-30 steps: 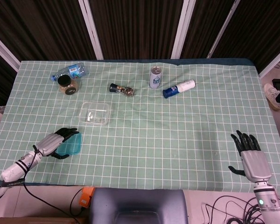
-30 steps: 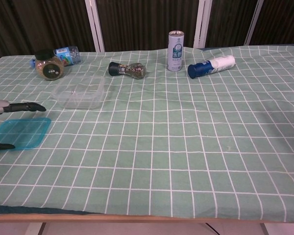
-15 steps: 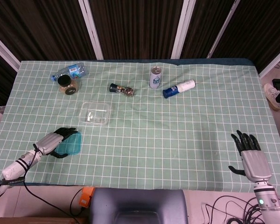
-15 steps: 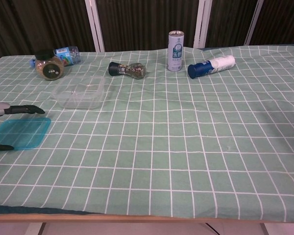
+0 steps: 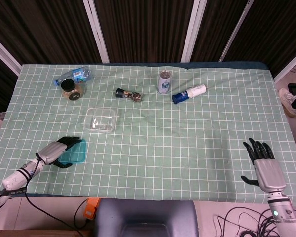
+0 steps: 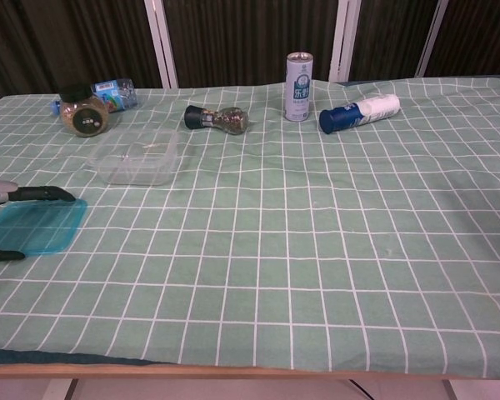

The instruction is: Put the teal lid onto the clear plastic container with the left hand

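Observation:
The teal lid (image 5: 75, 152) (image 6: 38, 225) lies flat on the checked cloth near the table's front left. My left hand (image 5: 55, 150) (image 6: 17, 218) straddles its left part, fingers (image 6: 42, 194) along the far edge and thumb by the near edge; the lid stays on the cloth, with no grip showing. The clear plastic container (image 5: 101, 120) (image 6: 137, 157) stands open a short way beyond and to the right of the lid. My right hand (image 5: 263, 164) hovers at the front right with its fingers spread and nothing in it; the chest view does not show it.
Along the back lie a plastic water bottle (image 5: 72, 75), a dark-lidded jar (image 5: 71, 90), a pepper grinder on its side (image 5: 128, 94), an upright can (image 5: 164, 81) and a blue-capped white bottle on its side (image 5: 188, 93). The table edge runs close in front of the lid.
My left hand has sunk a little and drawn slightly back toward the front left over the lid. The lid, the container and the right hand have not moved.

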